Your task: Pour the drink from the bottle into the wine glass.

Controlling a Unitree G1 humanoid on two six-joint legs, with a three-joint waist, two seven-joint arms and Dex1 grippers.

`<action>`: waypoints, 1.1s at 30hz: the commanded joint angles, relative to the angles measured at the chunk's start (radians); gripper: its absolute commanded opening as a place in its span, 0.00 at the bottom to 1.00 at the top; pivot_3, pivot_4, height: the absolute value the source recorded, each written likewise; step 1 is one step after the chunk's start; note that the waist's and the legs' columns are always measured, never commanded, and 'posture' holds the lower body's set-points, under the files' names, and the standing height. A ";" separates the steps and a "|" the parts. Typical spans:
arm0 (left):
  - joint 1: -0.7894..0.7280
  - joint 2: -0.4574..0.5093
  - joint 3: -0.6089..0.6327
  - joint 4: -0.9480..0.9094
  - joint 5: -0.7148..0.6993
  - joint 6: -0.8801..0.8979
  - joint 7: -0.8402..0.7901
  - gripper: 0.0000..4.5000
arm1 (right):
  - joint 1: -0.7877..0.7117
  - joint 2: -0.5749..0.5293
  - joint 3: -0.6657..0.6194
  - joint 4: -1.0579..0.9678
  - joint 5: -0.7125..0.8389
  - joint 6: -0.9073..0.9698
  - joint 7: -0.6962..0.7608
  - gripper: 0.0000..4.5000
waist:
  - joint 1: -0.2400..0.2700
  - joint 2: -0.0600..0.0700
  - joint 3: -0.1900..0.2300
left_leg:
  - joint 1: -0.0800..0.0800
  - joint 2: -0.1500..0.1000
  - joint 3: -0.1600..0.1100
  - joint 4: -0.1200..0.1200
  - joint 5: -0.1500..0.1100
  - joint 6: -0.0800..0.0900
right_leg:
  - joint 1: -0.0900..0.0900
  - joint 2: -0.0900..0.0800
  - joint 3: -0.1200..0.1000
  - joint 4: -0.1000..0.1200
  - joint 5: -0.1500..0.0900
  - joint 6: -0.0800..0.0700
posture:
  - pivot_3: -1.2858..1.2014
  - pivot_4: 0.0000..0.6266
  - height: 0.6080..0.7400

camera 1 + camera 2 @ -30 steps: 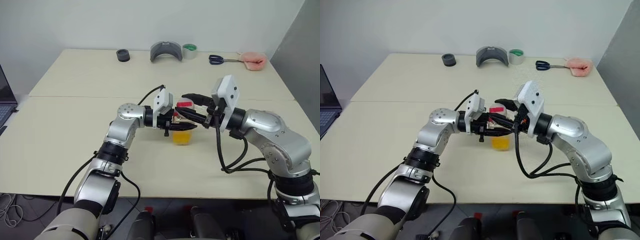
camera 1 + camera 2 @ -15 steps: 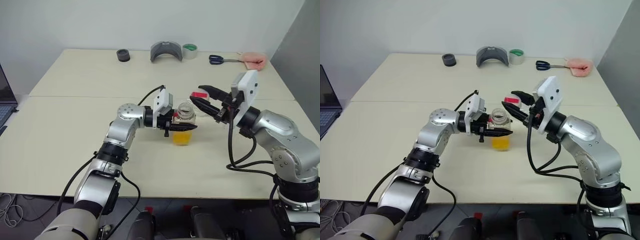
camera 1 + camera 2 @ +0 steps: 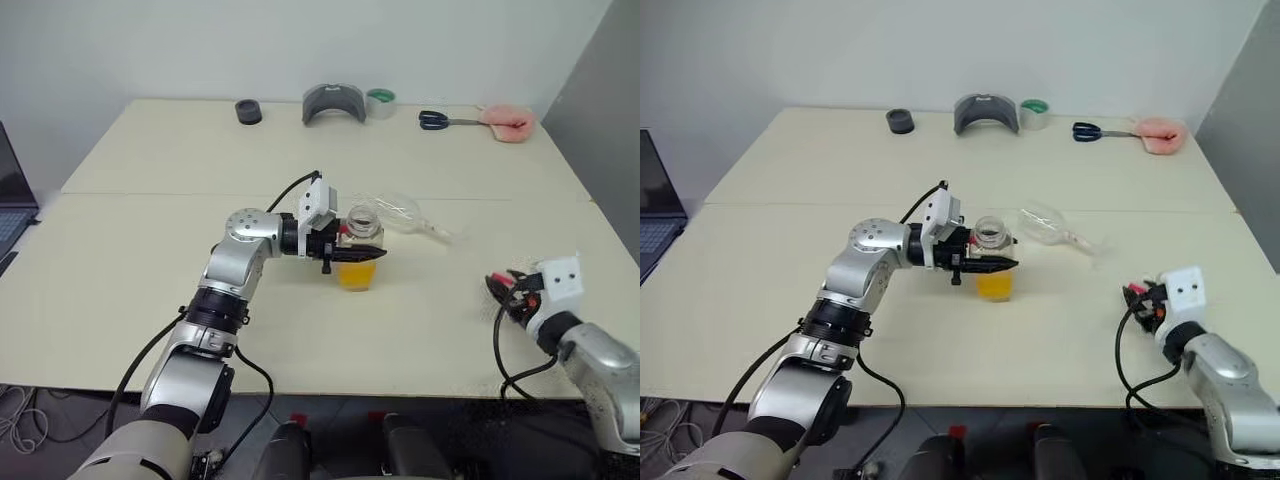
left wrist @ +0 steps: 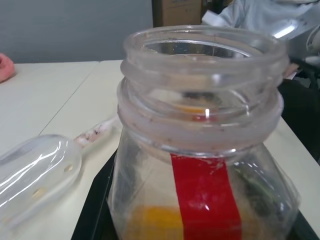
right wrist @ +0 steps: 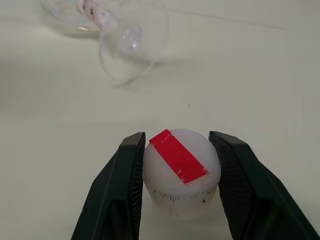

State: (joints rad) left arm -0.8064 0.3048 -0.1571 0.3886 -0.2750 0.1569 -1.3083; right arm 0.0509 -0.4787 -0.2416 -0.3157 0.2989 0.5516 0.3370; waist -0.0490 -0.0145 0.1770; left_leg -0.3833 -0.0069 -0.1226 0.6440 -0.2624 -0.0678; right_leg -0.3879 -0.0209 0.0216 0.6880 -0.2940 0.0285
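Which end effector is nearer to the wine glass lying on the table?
The left. The left end effector grips the open bottle right beside the wine glass. The right end effector, holding the cap, is farther off, near the table's front right edge.

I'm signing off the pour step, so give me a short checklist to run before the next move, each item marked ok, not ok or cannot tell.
1. Bottle uncapped: ok, its mouth is open.
2. Bottle held: ok, the left claw is shut on it, upright over the table.
3. Cap out of the way: ok, it sits between the right claw fingers near the table's right front edge.
4. Wine glass standing ready: not ok, it lies on its side behind the bottle.
5. Drink left to pour: ok, orange liquid fills the bottle's lower part.
6. Cap set down and released: cannot tell.
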 commanded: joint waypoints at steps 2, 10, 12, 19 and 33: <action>-0.012 0.000 0.019 -0.047 -0.027 -0.001 0.010 0.38 | -0.027 0.018 -0.004 0.055 -0.036 -0.047 -0.030 0.46 | -0.005 0.000 0.000 | 0.000 0.000 0.000 0.000 0.000 0.000 | 0.000 0.000 0.001 0.001 0.000 0.000 | 0.52 0.24 1.00; -0.005 0.009 0.030 -0.061 -0.027 0.010 0.041 0.38 | 0.008 -0.017 -0.040 -0.001 -0.013 -0.028 0.011 1.00 | -0.001 0.000 0.000 | 0.000 0.000 0.001 0.000 0.000 0.000 | 0.000 0.000 0.001 0.000 0.000 0.000 | 0.52 0.24 1.00; -0.005 0.012 0.037 -0.063 -0.027 0.014 0.057 0.38 | 0.024 -0.049 -0.041 -0.025 -0.027 -0.037 0.030 1.00 | -0.001 0.000 0.000 | 0.000 0.000 0.001 0.000 0.000 0.000 | 0.000 0.000 0.001 0.000 0.000 0.000 | 0.52 0.24 1.00; 0.006 0.048 0.106 -0.079 0.006 0.032 0.227 0.38 | -0.044 -0.159 -0.019 -0.261 0.157 0.058 0.195 1.00 | -0.011 0.000 0.000 | 0.001 0.001 0.001 0.000 0.000 0.000 | 0.000 0.001 0.002 0.001 0.000 0.000 | 0.52 0.24 1.00; 0.019 0.169 0.359 0.067 0.074 0.072 0.784 0.38 | -0.650 0.050 0.463 -0.091 0.111 0.154 0.192 1.00 | -0.004 -0.003 0.002 | -0.002 0.000 -0.004 0.001 0.000 -0.001 | 0.000 -0.001 -0.004 -0.001 0.000 0.000 | 0.52 0.24 1.00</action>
State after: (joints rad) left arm -0.7560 0.4567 0.1529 0.4494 -0.1990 0.2371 -0.5812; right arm -0.5560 -0.4546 0.1937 -0.4291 0.4486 0.7488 0.5467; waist -0.0525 -0.0170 0.1786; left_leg -0.3848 -0.0074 -0.1266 0.6450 -0.2621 -0.0684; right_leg -0.3885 -0.0223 0.0181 0.6873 -0.2939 0.0283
